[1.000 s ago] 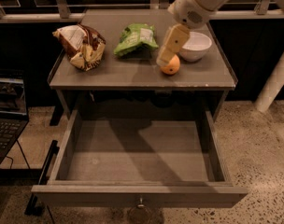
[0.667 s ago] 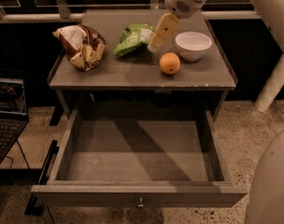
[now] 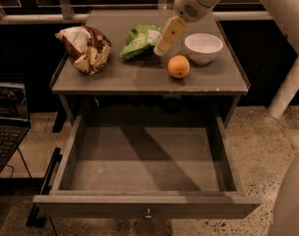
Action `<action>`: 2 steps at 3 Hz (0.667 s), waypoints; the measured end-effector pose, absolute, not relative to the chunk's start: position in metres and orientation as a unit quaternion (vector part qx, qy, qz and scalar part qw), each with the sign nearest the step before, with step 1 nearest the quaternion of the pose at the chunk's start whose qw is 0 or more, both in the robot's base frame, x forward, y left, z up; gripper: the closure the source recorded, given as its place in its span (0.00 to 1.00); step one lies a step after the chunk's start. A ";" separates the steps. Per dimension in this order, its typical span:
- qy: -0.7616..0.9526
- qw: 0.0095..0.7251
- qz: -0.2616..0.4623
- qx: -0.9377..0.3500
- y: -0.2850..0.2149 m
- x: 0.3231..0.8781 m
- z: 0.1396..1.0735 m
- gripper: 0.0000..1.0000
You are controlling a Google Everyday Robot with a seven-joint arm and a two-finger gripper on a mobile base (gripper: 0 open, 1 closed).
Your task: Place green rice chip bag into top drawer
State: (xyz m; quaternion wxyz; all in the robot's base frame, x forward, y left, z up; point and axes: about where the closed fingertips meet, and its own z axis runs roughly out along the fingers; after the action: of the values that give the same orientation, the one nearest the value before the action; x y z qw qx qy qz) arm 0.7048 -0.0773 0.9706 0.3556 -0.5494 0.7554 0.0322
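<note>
- The gripper (image 3: 159,49) has moved left. It was over the orange (image 3: 178,66) and the bowl (image 3: 203,48). Now its tip is just beside the right side of the green bag (image 3: 138,41).
- I cannot tell if the gripper is open or closed.
- The green bag lies where it was, on the bench (image 3: 139,78), near the middle of the back edge.
- The drawer (image 3: 144,161) is pulled out under the front edge, same as before.
- The brown bag (image 3: 84,48) has not moved from the left edge.

tool (image 3: 160,49) moved left from above orange (image 3: 178,66), now beside green rice chip bag (image 3: 138,41)
</note>
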 end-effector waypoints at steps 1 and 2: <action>0.753 0.373 0.037 -0.541 -0.064 0.724 0.962 0.00; 0.746 0.376 0.047 -0.547 -0.046 0.740 0.955 0.00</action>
State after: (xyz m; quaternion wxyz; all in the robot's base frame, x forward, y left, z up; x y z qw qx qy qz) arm 0.7397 -0.0458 0.9551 0.3758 -0.5473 0.7464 0.0472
